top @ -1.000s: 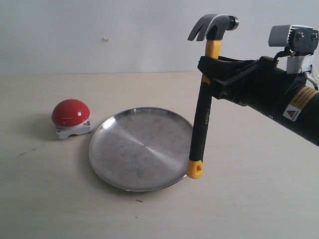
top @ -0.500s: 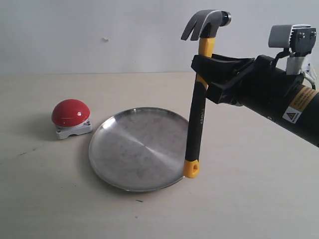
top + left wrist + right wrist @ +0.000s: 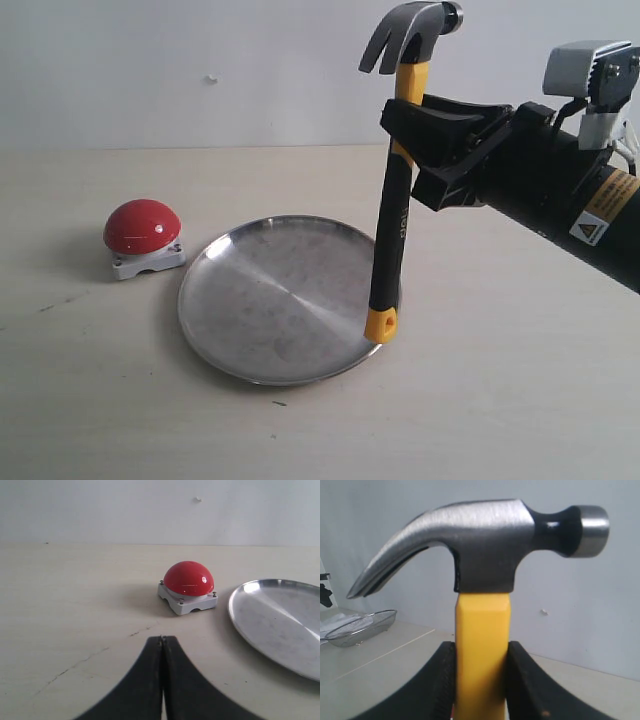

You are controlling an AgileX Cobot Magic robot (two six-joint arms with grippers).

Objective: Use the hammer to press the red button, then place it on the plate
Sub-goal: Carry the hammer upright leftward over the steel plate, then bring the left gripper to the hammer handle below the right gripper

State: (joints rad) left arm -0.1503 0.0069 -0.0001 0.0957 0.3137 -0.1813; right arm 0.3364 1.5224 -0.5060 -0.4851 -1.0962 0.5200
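My right gripper [image 3: 407,128] is shut on the hammer [image 3: 392,225], clamping the yellow neck just under the dark metal head [image 3: 480,545]. The hammer hangs nearly upright, head up, and its yellow butt end is over the right rim of the silver plate [image 3: 260,300]. The red button [image 3: 142,226] sits on its white base left of the plate, well apart from the hammer. In the left wrist view the button [image 3: 189,579] and the plate's edge [image 3: 260,625] lie ahead of my left gripper [image 3: 162,641], which is shut on nothing. The left gripper is out of the exterior view.
A pale wall rises behind the beige tabletop [image 3: 500,400]. A wire mesh basket [image 3: 360,627] stands on a surface far off in the right wrist view. Thin cracks mark the tabletop [image 3: 75,667] near the left gripper.
My right arm has carried the hammer leftward and a little up, keeping its butt end over the plate's right rim. Button and plate have not moved.
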